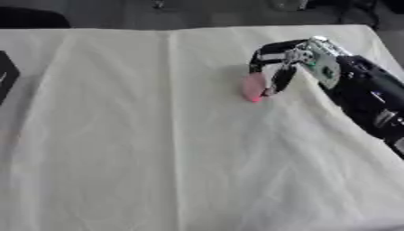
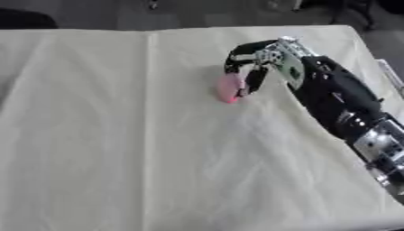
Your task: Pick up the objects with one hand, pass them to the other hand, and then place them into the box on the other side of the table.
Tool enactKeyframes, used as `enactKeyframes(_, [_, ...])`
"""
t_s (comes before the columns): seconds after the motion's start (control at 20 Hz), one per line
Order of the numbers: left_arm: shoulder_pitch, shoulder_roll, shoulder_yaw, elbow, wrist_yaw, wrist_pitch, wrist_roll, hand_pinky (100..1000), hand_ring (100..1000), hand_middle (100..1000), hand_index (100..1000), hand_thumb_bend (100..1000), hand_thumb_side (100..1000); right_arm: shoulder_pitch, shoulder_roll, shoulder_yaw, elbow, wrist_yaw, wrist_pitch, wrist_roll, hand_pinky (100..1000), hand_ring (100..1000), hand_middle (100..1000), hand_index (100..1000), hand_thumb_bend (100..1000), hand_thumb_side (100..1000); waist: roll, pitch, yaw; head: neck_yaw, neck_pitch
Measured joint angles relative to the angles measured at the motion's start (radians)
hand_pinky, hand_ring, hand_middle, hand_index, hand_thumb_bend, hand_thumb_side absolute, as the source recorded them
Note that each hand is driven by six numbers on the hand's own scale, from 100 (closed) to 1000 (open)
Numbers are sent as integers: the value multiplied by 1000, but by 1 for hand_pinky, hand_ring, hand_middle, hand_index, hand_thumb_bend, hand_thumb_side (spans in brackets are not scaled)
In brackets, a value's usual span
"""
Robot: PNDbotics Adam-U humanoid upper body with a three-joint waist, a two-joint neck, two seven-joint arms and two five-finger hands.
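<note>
1. The right hand reaches over the white tablecloth from the right side.
2. Its fingers curl down around a small pink object, pinching it.
3. The pink object sits on the tablecloth, right of the centre crease.

right hand curls its fingers round a pink object.

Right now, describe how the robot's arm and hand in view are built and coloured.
Only the right arm shows: a thick black forearm with a silver, metallic section towards the elbow. The right hand has slim black fingers on a silver frame, with a green patch at the wrist. The left hand is out of view.
</note>
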Motion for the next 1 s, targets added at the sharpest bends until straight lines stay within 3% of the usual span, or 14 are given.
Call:
enactKeyframes(0.3, [2, 0, 0, 0, 0, 3, -3, 803, 642, 602, 696, 735, 444, 29, -28, -4, -73, -132, 70, 18, 788, 681, 532, 532, 391, 155, 0, 0, -5, 3, 0])
enactKeyframes(0.6, [2, 1, 0, 0, -2, 5, -6, 803, 642, 605, 696, 737, 444, 41, -56, -51, -174, -245, 141, -6, 766, 632, 517, 527, 254, 100, 0, 0, -12, 8, 0])
enactKeyframes(1.0, [0, 1, 0, 0, -3, 5, -8, 804, 642, 607, 697, 734, 445, 101, -42, -117, -406, -475, 351, -115, 746, 589, 506, 523, 113, 100, 8, 0, -17, 13, -4])
